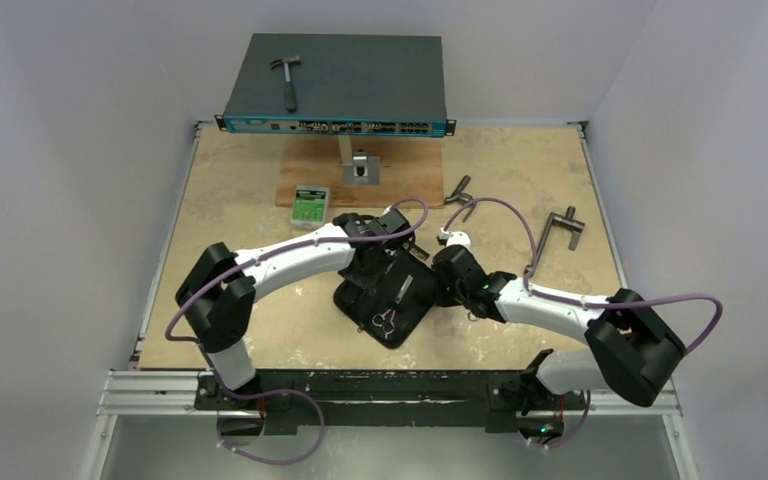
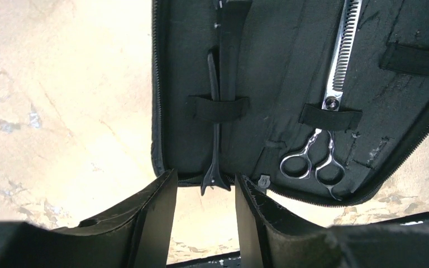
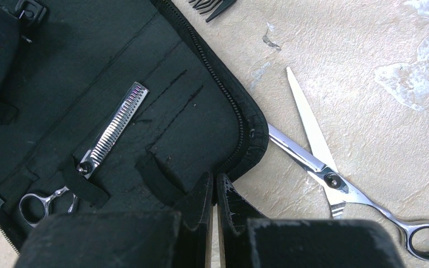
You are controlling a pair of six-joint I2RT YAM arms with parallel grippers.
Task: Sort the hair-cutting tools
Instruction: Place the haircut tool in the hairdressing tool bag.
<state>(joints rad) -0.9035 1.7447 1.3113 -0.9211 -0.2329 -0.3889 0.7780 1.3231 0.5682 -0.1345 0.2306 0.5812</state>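
Left fingers parted behind hair clip; right fingers clenched by case, scissors alongside.

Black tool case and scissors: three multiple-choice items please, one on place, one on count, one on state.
1. The plain scissors lie: A on the table beside the case; B strapped inside it; C standing upright.
2. Scissors strapped in the case: A none; B one; C two.
3. The plain scissors' blades are: A shut; B spread open; C wrapped in cloth.
Key: A, they rest on bare table at the case's edge; B, only the thinning scissors are strapped in; B, the blades form a V.
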